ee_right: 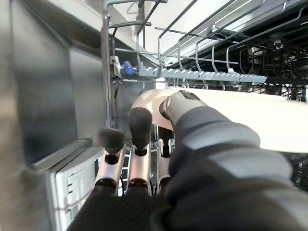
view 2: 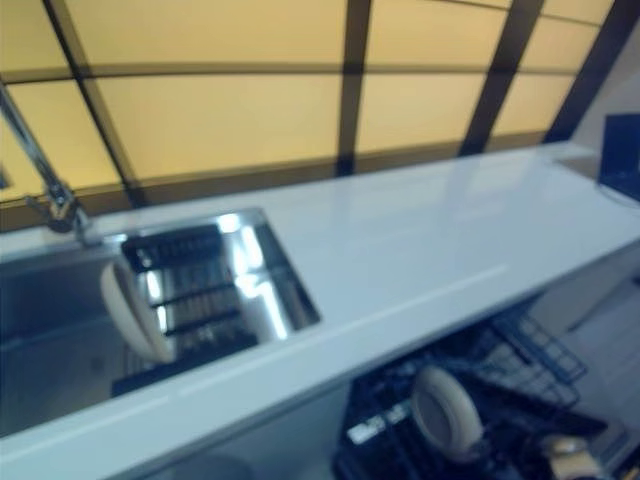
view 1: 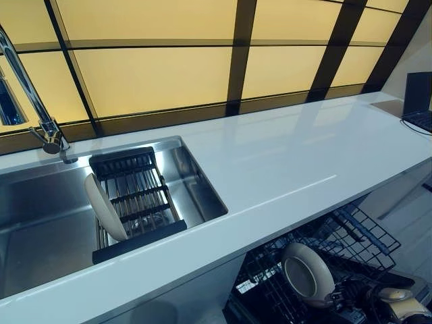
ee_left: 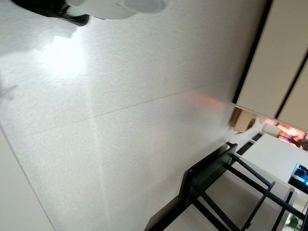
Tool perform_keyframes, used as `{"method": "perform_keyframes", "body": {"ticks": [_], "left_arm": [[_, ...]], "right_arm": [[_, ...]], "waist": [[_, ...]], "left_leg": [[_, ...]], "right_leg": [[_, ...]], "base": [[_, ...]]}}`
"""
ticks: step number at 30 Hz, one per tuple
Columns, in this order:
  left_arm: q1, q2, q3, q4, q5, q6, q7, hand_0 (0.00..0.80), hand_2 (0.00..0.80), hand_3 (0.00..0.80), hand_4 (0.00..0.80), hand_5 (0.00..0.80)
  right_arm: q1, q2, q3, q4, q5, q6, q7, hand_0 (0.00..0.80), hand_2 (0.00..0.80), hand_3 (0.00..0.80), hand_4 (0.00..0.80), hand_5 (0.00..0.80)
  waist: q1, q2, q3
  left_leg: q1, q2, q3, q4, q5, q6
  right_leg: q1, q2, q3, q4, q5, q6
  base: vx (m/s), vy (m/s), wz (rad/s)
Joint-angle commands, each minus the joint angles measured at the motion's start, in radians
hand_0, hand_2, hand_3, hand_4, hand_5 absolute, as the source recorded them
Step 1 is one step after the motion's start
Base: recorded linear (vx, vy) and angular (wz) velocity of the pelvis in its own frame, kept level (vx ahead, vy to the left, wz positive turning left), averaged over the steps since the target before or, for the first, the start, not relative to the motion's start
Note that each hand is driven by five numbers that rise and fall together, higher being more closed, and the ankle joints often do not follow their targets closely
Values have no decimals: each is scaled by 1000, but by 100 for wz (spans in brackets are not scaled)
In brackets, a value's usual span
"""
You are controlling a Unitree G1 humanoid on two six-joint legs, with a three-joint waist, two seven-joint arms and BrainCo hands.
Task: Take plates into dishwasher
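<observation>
A cream plate (view 1: 307,273) stands on edge in the pulled-out lower dishwasher rack (view 1: 364,236) below the counter. My right hand (ee_right: 202,159) is on it. In the right wrist view the thumb lies over the rim of the plate (ee_right: 250,120) and the fingers (ee_right: 139,125) reach up behind it, so the plate is pinched among the rack's wire tines (ee_right: 192,72). A second cream plate (view 1: 104,206) leans upright at the left end of the black drying rack (view 1: 135,196) in the sink. My left hand shows only at the top edge of the left wrist view.
The steel sink (view 1: 40,202) with a tall faucet (view 1: 40,115) sits at the left of the long white counter (view 1: 290,155). A laptop (view 1: 418,101) stands at the counter's far right end. The left wrist view shows pale floor (ee_left: 120,120) and a dark-framed table (ee_left: 216,183).
</observation>
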Motion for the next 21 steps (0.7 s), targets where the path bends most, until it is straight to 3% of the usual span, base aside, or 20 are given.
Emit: {"method": "perform_keyframes", "body": {"ticks": [1, 14, 21], "left_arm": [[-74, -20, -51, 12, -12, -34, 7, 0, 0, 0, 0, 0], [-89, -28, -75, 14, -19, -35, 6, 0, 0, 0, 0, 0], [-93, -32, -84, 12, -29, -41, 7, 0, 0, 0, 0, 0]], "right_arm": [[-82, 40, 93, 51, -51, -33, -21, 800, 800, 800, 800, 800], [-131, 62, 99, 83, -34, -61, -124, 800, 800, 800, 800, 800], [-165, 66, 89, 78, -22, -44, -165, 800, 800, 800, 800, 800]], "waist": [[37, 8, 8], [42, 28, 17], [44, 36, 21]], "left_leg": [[-40, -39, 4, -12, 3, 45], [-48, -49, -8, -12, 5, 46], [-52, -54, -14, -12, 4, 48]], "right_leg": [[4, -19, 16, 104, -83, 36], [-1, -24, 14, 102, -80, 34], [-5, -24, 16, 101, -79, 33]], "base": [[-15, -1, 5], [-12, 2, 1], [0, 0, 0]]}}
